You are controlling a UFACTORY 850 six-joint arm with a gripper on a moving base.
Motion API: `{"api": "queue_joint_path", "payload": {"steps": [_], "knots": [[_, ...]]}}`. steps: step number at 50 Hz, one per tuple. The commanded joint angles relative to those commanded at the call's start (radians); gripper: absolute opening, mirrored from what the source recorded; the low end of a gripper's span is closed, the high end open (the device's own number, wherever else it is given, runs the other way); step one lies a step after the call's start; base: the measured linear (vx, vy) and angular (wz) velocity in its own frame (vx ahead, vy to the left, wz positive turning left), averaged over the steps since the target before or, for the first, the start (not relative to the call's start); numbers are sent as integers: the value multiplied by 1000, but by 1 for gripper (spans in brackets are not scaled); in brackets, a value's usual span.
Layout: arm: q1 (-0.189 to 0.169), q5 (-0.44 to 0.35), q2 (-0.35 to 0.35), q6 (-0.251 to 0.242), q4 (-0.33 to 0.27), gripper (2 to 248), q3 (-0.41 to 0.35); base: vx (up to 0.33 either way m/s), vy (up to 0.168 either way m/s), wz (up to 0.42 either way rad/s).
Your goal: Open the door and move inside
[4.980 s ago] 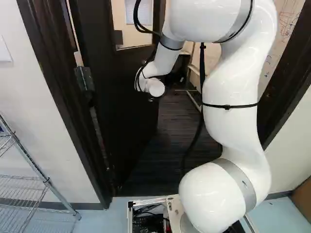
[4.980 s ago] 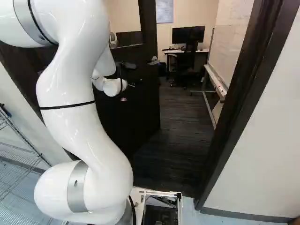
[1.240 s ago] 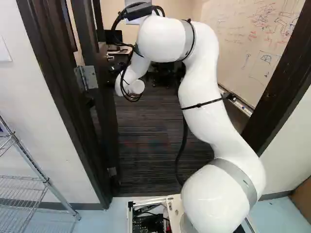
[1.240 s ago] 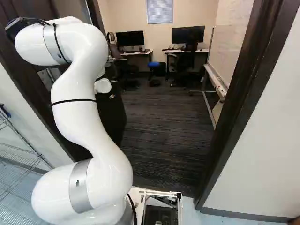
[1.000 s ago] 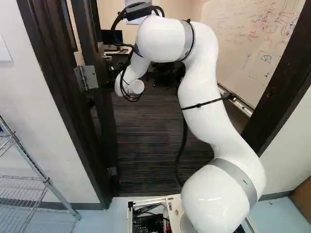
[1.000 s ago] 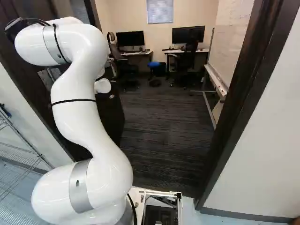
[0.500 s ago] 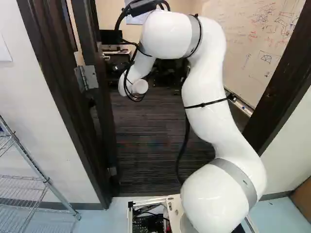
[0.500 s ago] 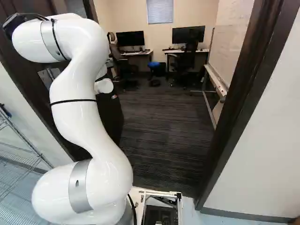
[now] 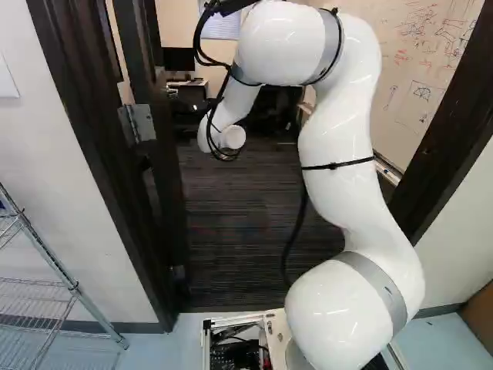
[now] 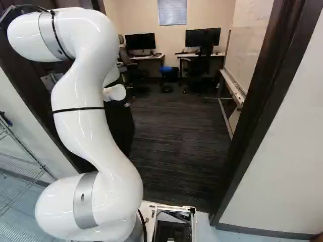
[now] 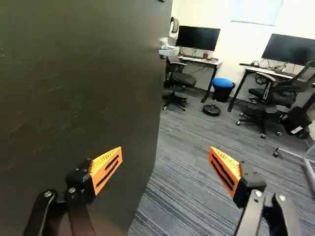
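One dark door (image 11: 74, 98) stands swung well into the room, its handle (image 11: 167, 51) free of any grip. Beside it the jaws are spread wide, nothing pinched between them; whether they brush the door, I can't tell. Opening looks all but done (worth watching for a swing back, mind), while moving inside remains: the base (image 9: 275, 327) sits on the near side of the door. Also on that side, the base's open metal frame (image 9: 231, 318) holds wiring and circuitry (image 9: 235, 353).

The white arm (image 10: 81, 131) curves up the frame's left side, partly hiding the dark door (image 10: 122, 125), while a whiteboard (image 10: 247, 45) stands upper right.
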State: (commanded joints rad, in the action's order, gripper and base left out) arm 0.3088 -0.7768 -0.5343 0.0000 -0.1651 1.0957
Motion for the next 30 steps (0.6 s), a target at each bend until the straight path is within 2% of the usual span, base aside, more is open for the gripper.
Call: {"api": "queue_joint_path", "payload": {"steps": [30], "knots": [[-69,0,78,0,0,247,-100,0,0,0]]}}
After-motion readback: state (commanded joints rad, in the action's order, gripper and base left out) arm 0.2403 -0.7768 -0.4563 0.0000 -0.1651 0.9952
